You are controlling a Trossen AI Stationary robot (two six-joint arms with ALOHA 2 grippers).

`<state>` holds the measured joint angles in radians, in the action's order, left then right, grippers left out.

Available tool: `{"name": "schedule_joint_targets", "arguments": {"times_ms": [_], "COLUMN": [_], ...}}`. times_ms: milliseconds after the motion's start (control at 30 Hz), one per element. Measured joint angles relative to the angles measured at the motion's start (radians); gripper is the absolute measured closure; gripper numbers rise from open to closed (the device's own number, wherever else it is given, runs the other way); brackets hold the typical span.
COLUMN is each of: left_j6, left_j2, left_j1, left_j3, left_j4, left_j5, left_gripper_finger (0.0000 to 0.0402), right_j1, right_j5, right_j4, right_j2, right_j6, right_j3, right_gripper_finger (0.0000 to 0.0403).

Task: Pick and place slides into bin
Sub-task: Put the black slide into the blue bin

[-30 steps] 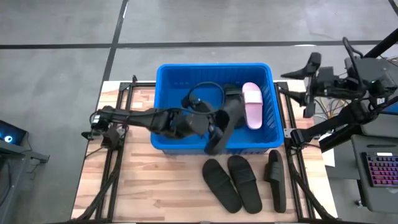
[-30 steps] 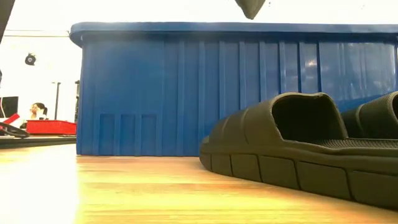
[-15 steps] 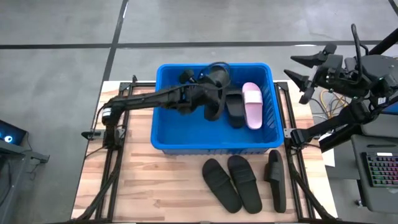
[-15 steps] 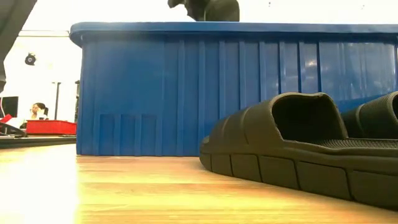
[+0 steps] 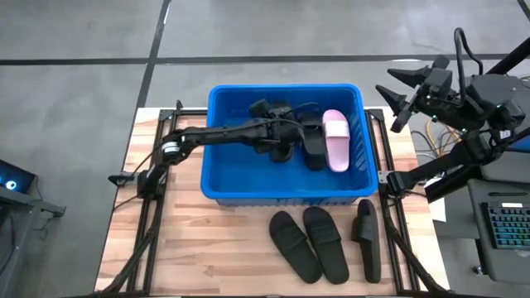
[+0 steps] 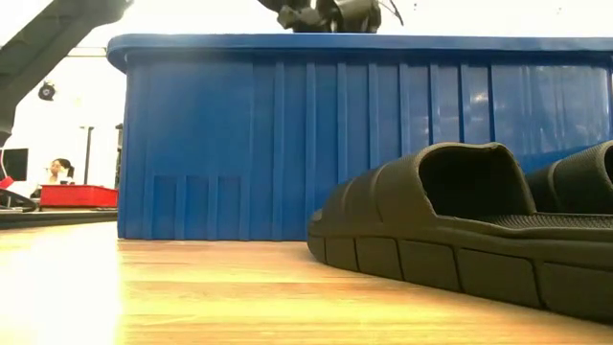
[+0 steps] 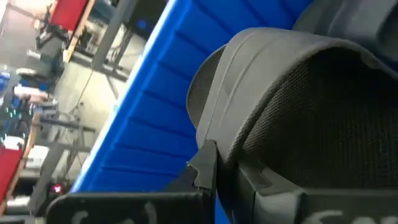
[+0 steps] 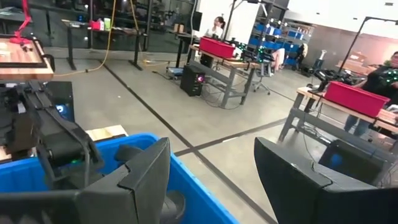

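While the left gripper hangs low inside the blue bin, clamped tight on a black slide, the right gripper waits with jaws apart off the table's far right corner. If that slide is let go crooked, it may land on the black slide and pink slide there. Three black slides remain on the table.

Left arm stretched out from the left side of the table, wrist low. Left pincer clamped on a matte black rubber slide, the strap filling its wrist view. Right arm raised off the table's right edge. Right pincer held high, its two dark fingers spread apart, nothing between them.
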<state>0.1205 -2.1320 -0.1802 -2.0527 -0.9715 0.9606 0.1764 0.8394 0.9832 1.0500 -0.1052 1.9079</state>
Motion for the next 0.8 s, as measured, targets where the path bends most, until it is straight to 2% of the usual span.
{"name": "schedule_joint_targets", "arguments": {"times_ms": [333, 500, 800], "left_j6": [0.057, 0.045, 0.027], "left_j2": [-0.05, -0.063, -0.087], "left_j1": [-0.047, -0.058, -0.058], "left_j3": [0.002, 0.03, 0.072], "left_j4": [0.033, 0.108, 0.13], "left_j5": [-0.03, -0.097, -0.092], "left_gripper_finger": [0.04, 0.04, 0.04], "right_j1": [0.0, 0.0, 0.0], "right_j5": [0.001, 0.001, 0.002], "right_j4": [0.0, 0.003, 0.003], "right_j2": [-0.001, -0.006, -0.015], "right_j6": [-0.001, -0.015, -0.028], "right_j3": [0.0, 0.0, 0.0], "right_gripper_finger": [0.0179, 0.0179, 0.0179]}}
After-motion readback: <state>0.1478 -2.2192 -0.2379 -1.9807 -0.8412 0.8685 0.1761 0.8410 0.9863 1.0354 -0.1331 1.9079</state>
